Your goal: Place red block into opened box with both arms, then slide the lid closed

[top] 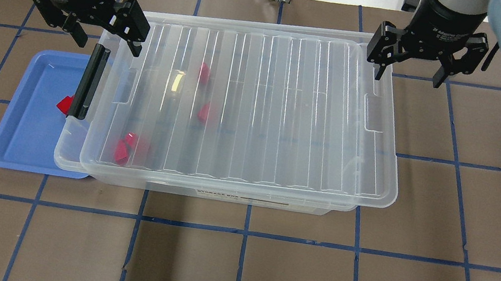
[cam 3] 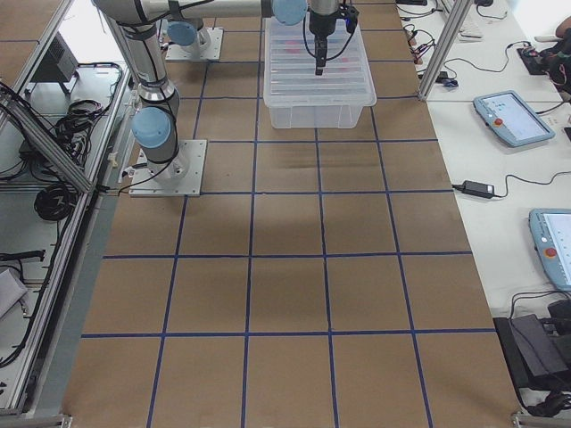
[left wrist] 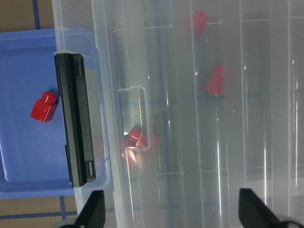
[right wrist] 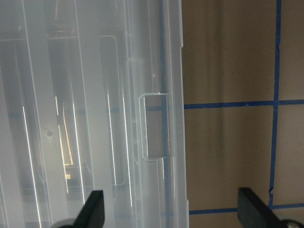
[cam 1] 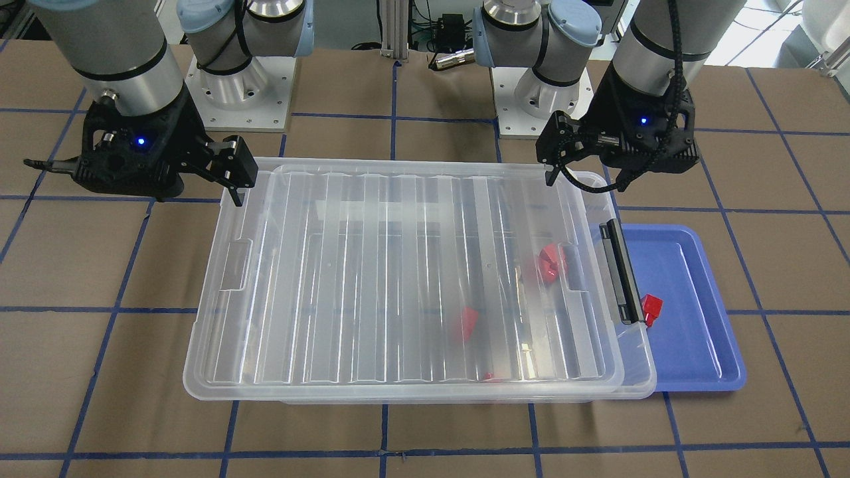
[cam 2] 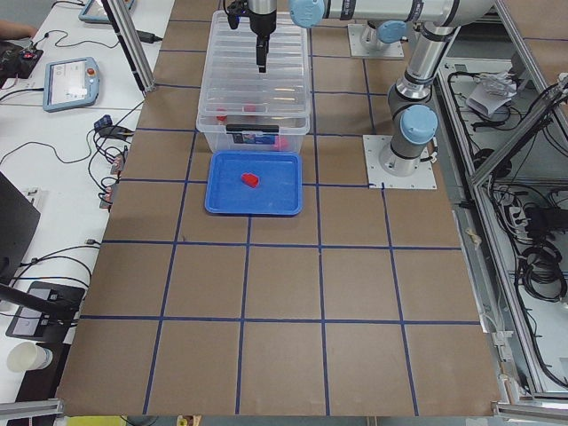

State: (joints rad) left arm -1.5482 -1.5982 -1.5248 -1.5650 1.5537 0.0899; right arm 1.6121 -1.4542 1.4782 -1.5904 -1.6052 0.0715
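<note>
Opposed overhead and front cameras share the box (top: pixel 220 195).

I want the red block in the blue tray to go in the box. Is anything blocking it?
Yes. The clear lid lies over nearly the whole box, leaving only a thin strip open at the end beside the blue tray. The red block sits there, outside.
</note>
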